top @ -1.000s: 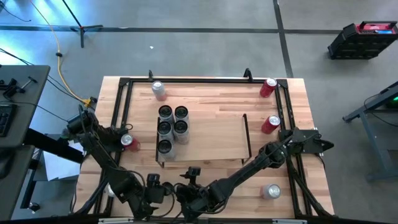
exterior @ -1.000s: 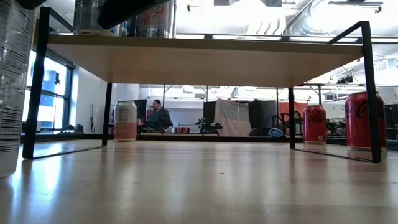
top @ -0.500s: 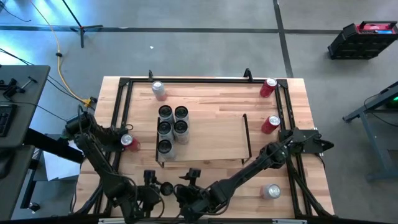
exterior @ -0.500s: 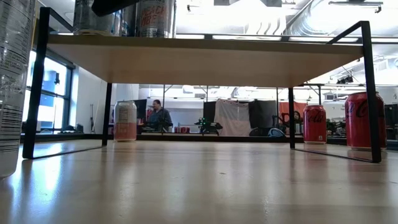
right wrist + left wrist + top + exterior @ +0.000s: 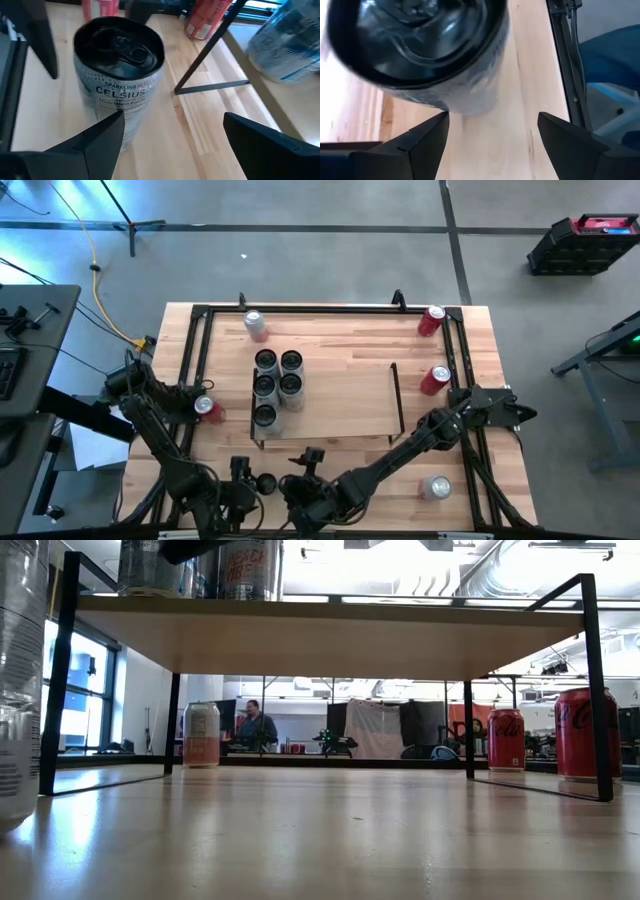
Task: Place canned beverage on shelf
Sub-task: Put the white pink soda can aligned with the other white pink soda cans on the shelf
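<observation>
I see black-topped silver can (image 5: 265, 482) upright on near table strip, in front of shelf (image 5: 345, 395) edge, black rails on both sides. Left gripper (image 5: 490, 131) fingers apart, can just ahead, not gripped. Right gripper (image 5: 172, 137) fingers apart, same can (image 5: 120, 75) beside it, reads CELSIUS. Five cans (image 5: 277, 385) crowd shelf's left end; rest of board bare. Red cans (image 5: 433, 350) near right rail.
</observation>
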